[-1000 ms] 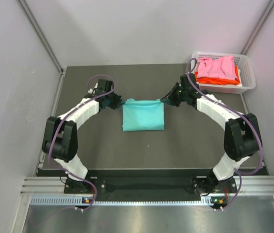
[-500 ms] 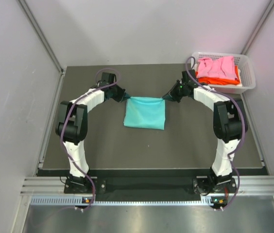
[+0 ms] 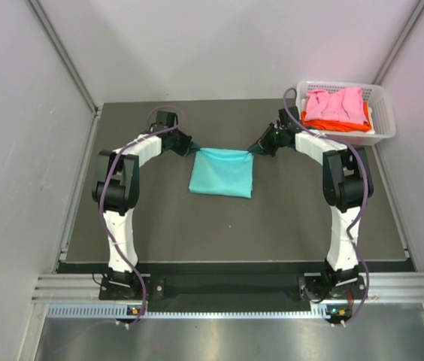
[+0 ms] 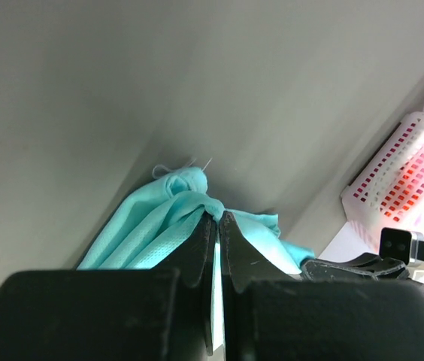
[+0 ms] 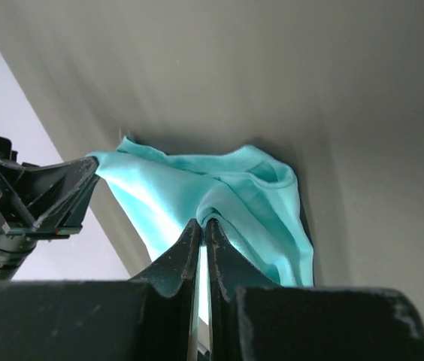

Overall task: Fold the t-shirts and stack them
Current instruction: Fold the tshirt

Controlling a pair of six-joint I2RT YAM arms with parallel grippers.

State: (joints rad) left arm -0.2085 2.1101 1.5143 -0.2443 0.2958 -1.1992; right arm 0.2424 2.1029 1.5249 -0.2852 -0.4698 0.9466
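Both far corners of the teal t-shirt (image 3: 222, 173) are pinched tight, one by the left pincer (image 3: 194, 150), one by the right pincer (image 3: 254, 151), on the surface (image 3: 159, 218). Uneven pulling could slip a corner loose.

Left arm (image 3: 119, 197) reaches far out from base, forearm angled inward. Right arm (image 3: 344, 188) mirrors it. Left hand (image 3: 193, 150) points right, fingers pressed together, pinching far left corner of teal t-shirt (image 3: 222, 171). Right hand (image 3: 256, 150) points left, fingers likewise closed, pinching far right corner. Hands level with each other, well apart, facing one another.
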